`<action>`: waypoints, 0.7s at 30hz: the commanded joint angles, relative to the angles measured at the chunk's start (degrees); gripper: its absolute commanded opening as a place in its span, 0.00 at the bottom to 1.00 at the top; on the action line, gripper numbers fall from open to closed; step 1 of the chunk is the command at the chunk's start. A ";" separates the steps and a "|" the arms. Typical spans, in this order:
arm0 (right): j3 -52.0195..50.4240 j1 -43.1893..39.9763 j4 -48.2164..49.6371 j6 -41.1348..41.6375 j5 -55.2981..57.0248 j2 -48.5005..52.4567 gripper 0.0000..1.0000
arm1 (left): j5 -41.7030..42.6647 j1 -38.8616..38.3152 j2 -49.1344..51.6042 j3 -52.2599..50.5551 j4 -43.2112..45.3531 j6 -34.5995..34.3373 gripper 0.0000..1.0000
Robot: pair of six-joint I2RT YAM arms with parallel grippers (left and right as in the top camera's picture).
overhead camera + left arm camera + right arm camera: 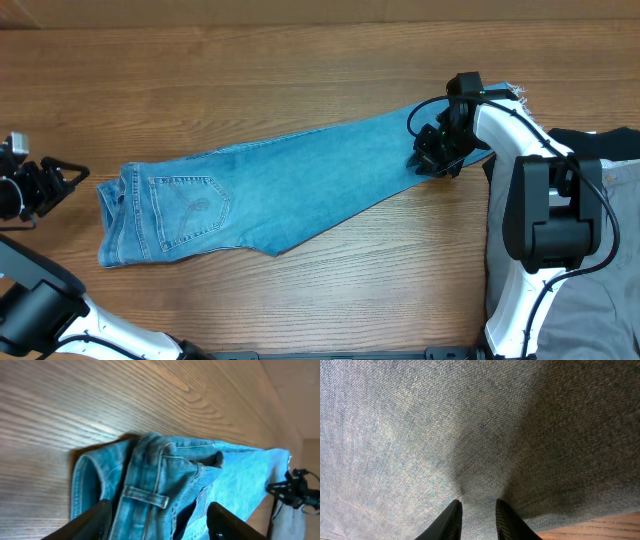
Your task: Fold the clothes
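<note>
— On the table (pixel 300 60), what is being shown?

— The jeans (pixel 300 180) are being shown spread flat and slantwise across the middle. The waist (pixel 150 495) is being turned to the left, and one leg end is being pointed up to the right. A stitched pocket (pixel 190 205) is being shown face up near the waist.

— How is the right gripper (pixel 437 160) being held?

— It is being pressed down on the leg, near the far end. In the right wrist view its fingers (pixel 451 521) are being held close together, and no denim is being clamped between them. The creases are being drawn toward that point.

— And the left gripper (pixel 70 185)?

— It is being held raised, just beside the waist, at the left edge of the table. Its fingers (pixel 92 522) are being held well apart, and nothing is being gripped. The cloth is not being touched by them.

— Are other clothes being seen?

— Grey trousers (pixel 590 300) are being partly covered by the right arm (pixel 535 200) at the right edge. A black garment (pixel 620 145) is being seen just behind them.
</note>
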 commanded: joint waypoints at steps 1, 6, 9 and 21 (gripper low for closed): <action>0.37 -0.20 -0.39 0.31 2.25 0.83 0.26 | -4.35 -4.39 1.42 0.37 0.85 0.57 0.64; 0.37 -0.20 -1.20 0.28 2.27 0.83 0.26 | -7.82 -7.37 5.68 0.37 1.92 0.66 0.65; 0.37 -0.20 -1.16 0.28 2.27 0.83 0.27 | -10.38 -7.41 7.80 0.37 2.12 0.15 0.63; 0.37 -0.22 -0.57 0.31 2.27 0.83 0.27 | -8.33 -9.27 12.39 0.17 1.40 3.65 0.64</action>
